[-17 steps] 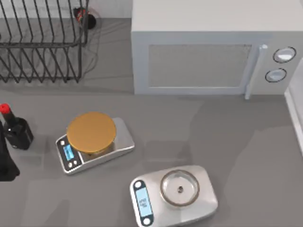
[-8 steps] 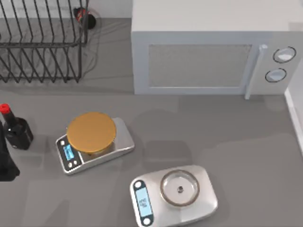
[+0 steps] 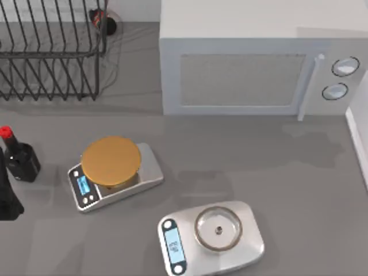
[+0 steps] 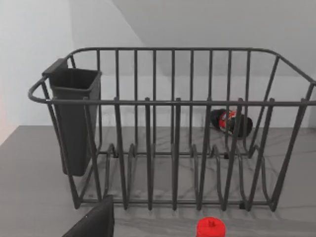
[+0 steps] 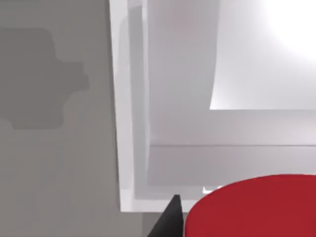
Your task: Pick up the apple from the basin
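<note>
The apple (image 5: 252, 210) is bright red and looms large at the edge of the right wrist view, over the white basin (image 5: 129, 123). A dark part of my right gripper (image 5: 169, 218) lies against the apple's side. Whether the apple rests in the basin or hangs above it cannot be told. The basin's white rim (image 3: 357, 135) runs along the table's right edge in the top view. My left arm (image 3: 7, 195) stays parked at the table's left edge, with a dark piece of its gripper (image 4: 94, 222) in the left wrist view.
A wire dish rack (image 3: 49, 54) stands at the back left and a white microwave (image 3: 253, 63) at the back. A dark bottle with a red cap (image 3: 18, 155) is by the left arm. Two scales (image 3: 112, 169) (image 3: 213, 236) sit mid-table.
The right arm's shadow on the table has slid to the right, toward the basin, and shrunk. The scales, the bottle and the left arm have stayed where they were.
</note>
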`<state>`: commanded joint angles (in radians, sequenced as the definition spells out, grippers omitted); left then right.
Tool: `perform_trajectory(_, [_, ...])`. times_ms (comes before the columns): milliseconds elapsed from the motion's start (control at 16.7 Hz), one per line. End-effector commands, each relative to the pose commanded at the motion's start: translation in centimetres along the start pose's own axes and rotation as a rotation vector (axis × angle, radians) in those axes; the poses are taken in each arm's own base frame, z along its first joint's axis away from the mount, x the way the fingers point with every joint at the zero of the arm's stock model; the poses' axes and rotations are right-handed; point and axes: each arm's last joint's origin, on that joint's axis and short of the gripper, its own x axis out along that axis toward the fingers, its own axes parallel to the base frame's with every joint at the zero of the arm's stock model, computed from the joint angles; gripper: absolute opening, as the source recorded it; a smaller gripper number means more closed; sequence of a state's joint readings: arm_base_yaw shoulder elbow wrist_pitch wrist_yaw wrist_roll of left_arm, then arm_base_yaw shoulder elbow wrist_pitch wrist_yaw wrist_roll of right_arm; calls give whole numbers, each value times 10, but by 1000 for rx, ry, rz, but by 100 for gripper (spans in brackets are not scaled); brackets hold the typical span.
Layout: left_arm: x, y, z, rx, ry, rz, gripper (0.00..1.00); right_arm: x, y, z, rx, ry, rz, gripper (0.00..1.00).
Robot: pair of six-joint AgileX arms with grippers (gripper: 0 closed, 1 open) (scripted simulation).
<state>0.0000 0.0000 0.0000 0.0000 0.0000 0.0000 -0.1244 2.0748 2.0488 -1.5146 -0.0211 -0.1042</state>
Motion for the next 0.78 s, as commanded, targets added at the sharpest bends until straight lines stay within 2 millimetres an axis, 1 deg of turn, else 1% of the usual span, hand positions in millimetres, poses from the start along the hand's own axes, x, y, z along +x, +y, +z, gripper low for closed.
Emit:
perform_trajectory(120, [0, 0, 0, 0, 0, 0, 100, -1, 41, -4, -1, 11, 7, 0])
perform_trajectory(240, [0, 0, 0, 0, 0, 0, 100, 0, 86, -13, -2, 22, 10, 0])
perform_trajectory(480, [0, 0, 0, 0, 0, 0, 100, 5, 173, -42, -4, 34, 2, 0])
perform_trajectory(600, [0, 0, 0, 0, 0, 0, 100, 9, 208, -58, -3, 34, -5, 0])
perform_trajectory(660, [0, 0, 0, 0, 0, 0, 100, 11, 223, -66, -3, 34, -9, 0])
perform_trajectory(780, [0, 0, 0, 0, 0, 0, 100, 16, 245, -78, -2, 33, -16, 0])
